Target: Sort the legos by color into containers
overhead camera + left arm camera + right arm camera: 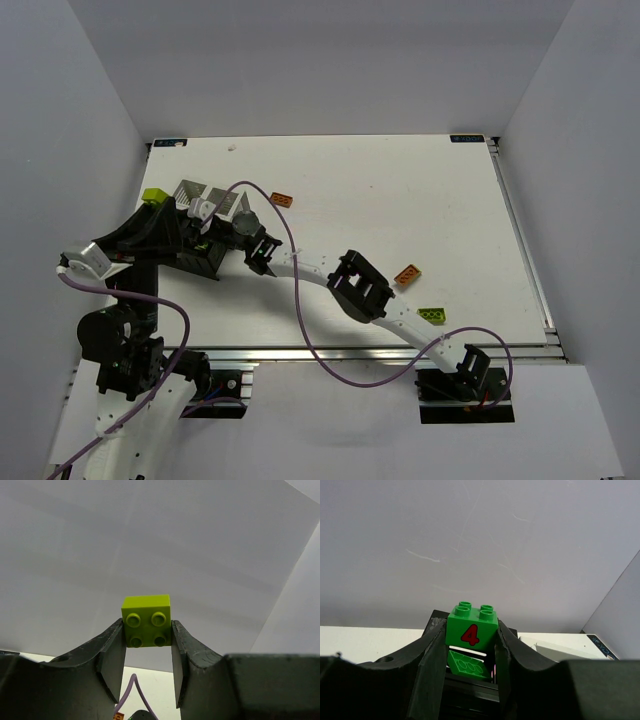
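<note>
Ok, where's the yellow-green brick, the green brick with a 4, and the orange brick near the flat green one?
yellow-green brick [146, 621]: left wrist view, middle of its bumpy face.
green brick with a 4 [471, 630]: right wrist view, on the red number.
orange brick [407, 274]: top view, its top.

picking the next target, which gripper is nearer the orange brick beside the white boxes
Right. The right gripper sits well left of the orange brick, by the black box; the left gripper is about as far left, but much higher up.
</note>
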### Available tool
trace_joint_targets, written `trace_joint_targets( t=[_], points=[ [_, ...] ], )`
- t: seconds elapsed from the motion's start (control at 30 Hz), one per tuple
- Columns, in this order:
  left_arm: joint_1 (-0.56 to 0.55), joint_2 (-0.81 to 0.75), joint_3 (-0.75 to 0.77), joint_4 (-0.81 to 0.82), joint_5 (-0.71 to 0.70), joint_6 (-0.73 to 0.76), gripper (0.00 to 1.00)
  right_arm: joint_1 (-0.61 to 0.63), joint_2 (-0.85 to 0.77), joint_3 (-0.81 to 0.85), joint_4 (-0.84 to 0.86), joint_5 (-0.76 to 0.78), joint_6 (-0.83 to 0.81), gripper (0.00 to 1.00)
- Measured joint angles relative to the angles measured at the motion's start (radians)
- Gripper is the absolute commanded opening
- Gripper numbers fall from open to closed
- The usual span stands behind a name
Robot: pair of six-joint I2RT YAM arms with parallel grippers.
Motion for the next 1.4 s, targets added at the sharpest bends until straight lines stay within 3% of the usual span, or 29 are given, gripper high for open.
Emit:
trace_joint_targets(
  t=[0.27,0.57,0.73,1.0,1.2,1.4],
  points=[
    [0.005,0.0,-0.002,0.0,0.005,-0.002,0.0,0.0,0.026,0.0,0.013,-0.003,0.003,0.02],
    [0.009,0.0,-0.002,0.002,0.011,-0.005,0.0,0.0,0.03,0.002,0.024,-0.003,0.005,0.11],
    [0.012,0.0,-0.002,0.003,0.015,-0.006,0.0,0.0,0.03,0.002,0.024,-0.003,0.004,0.0],
    [0.012,0.007,-0.002,0.003,0.015,-0.007,0.0,-0.013,0.024,0.001,0.018,-0.025,-0.004,0.0],
    [0.012,0.032,-0.003,0.003,0.015,0.001,0.0,-0.042,-0.064,0.0,-0.111,-0.039,-0.034,0.0],
    [0.012,0.051,-0.003,0.003,0.014,0.011,0.0,-0.07,-0.24,0.0,-0.393,-0.086,-0.071,0.0]
  ],
)
